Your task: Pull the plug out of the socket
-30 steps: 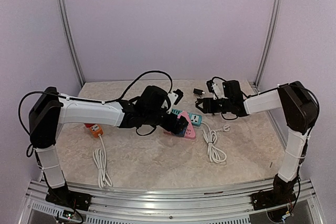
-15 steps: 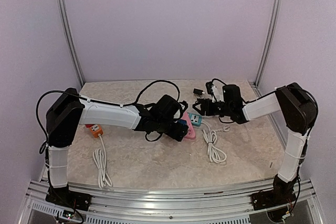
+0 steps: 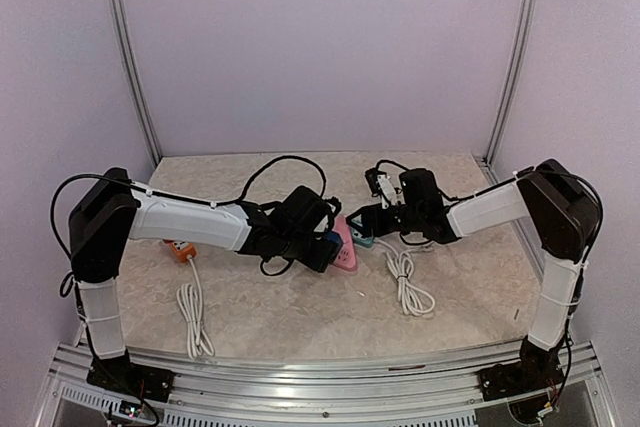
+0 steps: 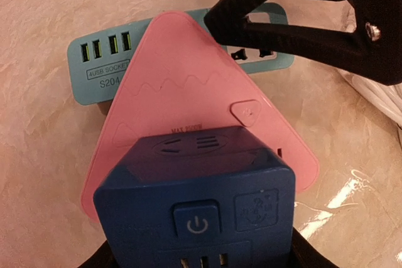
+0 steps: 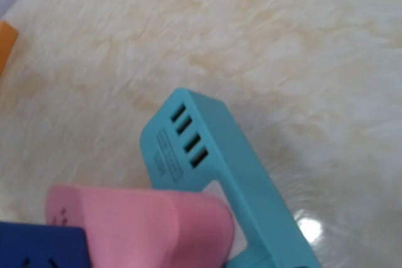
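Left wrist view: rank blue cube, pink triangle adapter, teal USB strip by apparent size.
1-2. blue cube and pink adapter: about alike. The cube is nearest the camera and covers part of the adapter, so I can't rank them.
3. teal strip: smallest showing, mostly hidden behind the adapter.

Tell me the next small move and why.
Probably use the left gripper to pull off the blue adapter: it sits between the jaws, seated on the pink socket, and the right gripper is still moving, open, above the teal strip behind, not yet bracing it for the pull.
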Motion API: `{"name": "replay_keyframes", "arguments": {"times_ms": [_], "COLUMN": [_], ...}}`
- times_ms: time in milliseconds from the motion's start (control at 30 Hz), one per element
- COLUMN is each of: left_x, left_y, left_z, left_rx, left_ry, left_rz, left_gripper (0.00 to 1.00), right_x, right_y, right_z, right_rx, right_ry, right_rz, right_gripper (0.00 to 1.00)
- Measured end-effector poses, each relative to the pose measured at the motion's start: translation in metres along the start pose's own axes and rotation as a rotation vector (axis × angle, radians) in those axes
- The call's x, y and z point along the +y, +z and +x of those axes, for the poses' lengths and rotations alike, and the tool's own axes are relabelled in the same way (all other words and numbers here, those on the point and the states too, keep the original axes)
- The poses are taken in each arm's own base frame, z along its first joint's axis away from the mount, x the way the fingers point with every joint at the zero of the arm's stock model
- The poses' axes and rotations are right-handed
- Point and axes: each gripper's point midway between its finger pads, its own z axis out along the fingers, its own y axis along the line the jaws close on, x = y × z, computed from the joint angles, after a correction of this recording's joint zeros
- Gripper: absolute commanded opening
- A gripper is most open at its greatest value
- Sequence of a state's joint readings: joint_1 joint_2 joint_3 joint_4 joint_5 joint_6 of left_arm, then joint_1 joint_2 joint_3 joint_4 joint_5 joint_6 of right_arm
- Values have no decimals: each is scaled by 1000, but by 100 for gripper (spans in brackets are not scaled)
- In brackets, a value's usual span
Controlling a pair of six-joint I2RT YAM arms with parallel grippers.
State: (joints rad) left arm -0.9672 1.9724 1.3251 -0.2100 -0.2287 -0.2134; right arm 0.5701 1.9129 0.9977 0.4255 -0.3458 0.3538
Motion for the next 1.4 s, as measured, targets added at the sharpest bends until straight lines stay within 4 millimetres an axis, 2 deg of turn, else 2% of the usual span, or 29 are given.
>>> {"name": "replay_keyframes", "arguments": {"times_ms": [133,367,600,967,1133,1400], "left_x": [5,8,8,16,18,21], "left_y": [-12,-18,-18,-26,-35,-35], "left_z": [12,17,17,21,19,20], "left_rx": [15,20,18,-19,-36,-29], "left_ry": [3,3,2,0,6,10], "left_rz": [-4,-5,-5,-10,-6,-2], "left_gripper": [42,41,37,31,27,25], "right_x": [14,30,25,32,39,44], "right_y": [7,16,32,55,59,66], "right_z": [4,3,17,12,12,12], "right_rx": [35,61,110,86,74,66], "right_ry": [-50,-107,-116,-136,-136,-136], "right_rz": [24,42,60,15,-2,-1], "right_gripper": [61,63,64,61,60,59]}}
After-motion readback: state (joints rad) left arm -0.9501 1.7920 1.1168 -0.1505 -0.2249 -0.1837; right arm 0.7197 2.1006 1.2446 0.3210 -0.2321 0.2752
